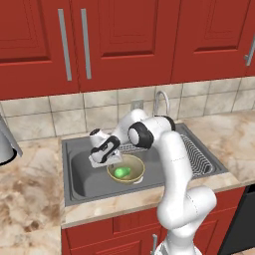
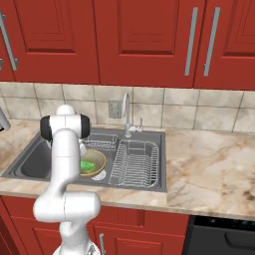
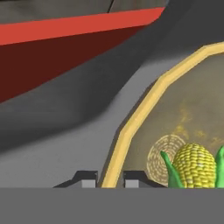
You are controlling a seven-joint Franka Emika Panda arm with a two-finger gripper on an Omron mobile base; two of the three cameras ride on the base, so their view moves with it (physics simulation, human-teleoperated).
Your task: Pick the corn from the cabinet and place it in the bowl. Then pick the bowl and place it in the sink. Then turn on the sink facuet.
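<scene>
The hand view reveals the corn's (image 3: 195,166) yellow kernels at lower right; the hand (image 3: 109,180) pinches the bowl's (image 3: 131,127) rim beside it.

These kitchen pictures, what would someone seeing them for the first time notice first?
First, the white arm bent down into the grey sink, its claw shut on the yellowish rim of the bowl. Next, the bright green corn lying inside that bowl, its yellow kernels showing in the hand view. Behind the basin stands the silver faucet, under a row of closed red cabinets.
</scene>
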